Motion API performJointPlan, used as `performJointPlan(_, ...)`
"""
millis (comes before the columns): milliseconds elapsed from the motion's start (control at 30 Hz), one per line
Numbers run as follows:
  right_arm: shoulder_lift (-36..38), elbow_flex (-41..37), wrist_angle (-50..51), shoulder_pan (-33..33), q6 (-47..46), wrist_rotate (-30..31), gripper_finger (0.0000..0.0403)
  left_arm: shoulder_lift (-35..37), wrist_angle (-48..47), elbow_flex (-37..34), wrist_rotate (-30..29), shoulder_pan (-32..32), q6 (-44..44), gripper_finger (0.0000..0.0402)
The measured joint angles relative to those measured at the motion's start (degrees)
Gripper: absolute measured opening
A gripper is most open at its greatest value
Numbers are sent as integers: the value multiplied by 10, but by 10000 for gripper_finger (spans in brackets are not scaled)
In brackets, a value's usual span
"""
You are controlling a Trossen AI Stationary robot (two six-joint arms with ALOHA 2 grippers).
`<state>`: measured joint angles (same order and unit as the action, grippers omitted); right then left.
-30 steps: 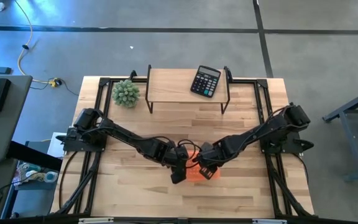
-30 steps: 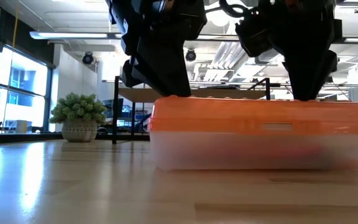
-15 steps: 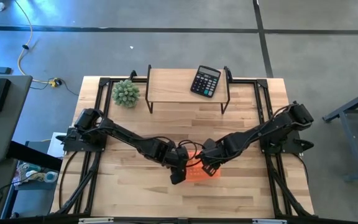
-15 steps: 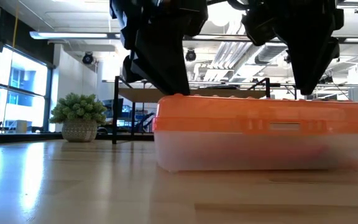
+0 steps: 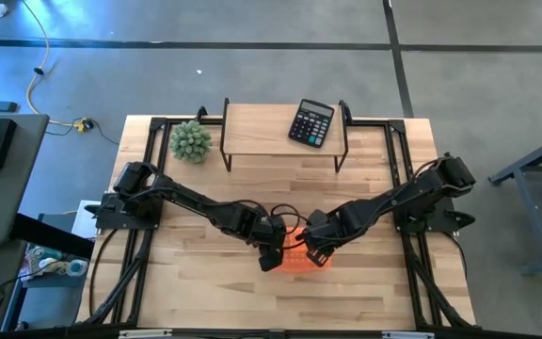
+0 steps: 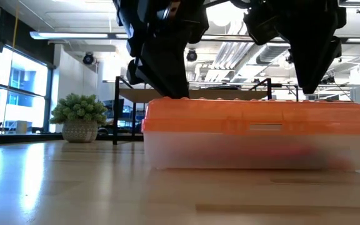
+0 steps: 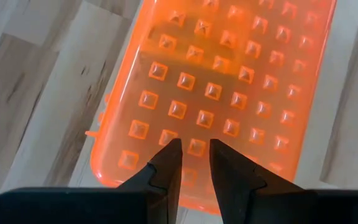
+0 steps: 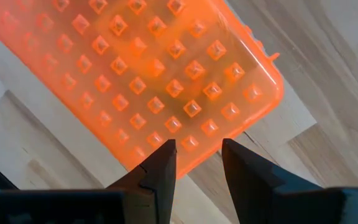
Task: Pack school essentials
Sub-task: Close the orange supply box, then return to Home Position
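Orange studded-lid box (image 6: 255,140) shut; both hands (image 7: 194,146) (image 8: 197,146) slightly parted, holding nothing.

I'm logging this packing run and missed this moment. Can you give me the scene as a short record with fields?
box: orange-lidded clear plastic box flat on the wooden table, lid shut
contents: only a blurred reddish shape shows through the wall
left gripper: over one end of the studded lid, fingers slightly apart, nothing between them
right gripper: over the other end of the lid, fingers slightly apart, nothing between them
calculator: on the raised shelf at the back
plant: beside the shelf, at the table's back left
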<state>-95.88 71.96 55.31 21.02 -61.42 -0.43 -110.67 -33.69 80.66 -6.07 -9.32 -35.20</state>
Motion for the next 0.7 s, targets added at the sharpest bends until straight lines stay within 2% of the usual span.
performJointPlan(200, 30, 0, 6, 0, 15, 2, 122, 12, -3, 1, 9, 0, 7, 74)
performJointPlan(400, 100, 0, -1, 0, 41, 40, 122, 45, -21, 1, 15, 5, 32, 74)
performJointPlan(567, 157, 1, -58, -3, 160, 93, 122, 83, -39, -1, 20, 24, 64, 74)
performJointPlan(700, 201, 1, -86, -5, 265, 168, 122, 131, -44, -1, 38, 47, 101, 74)
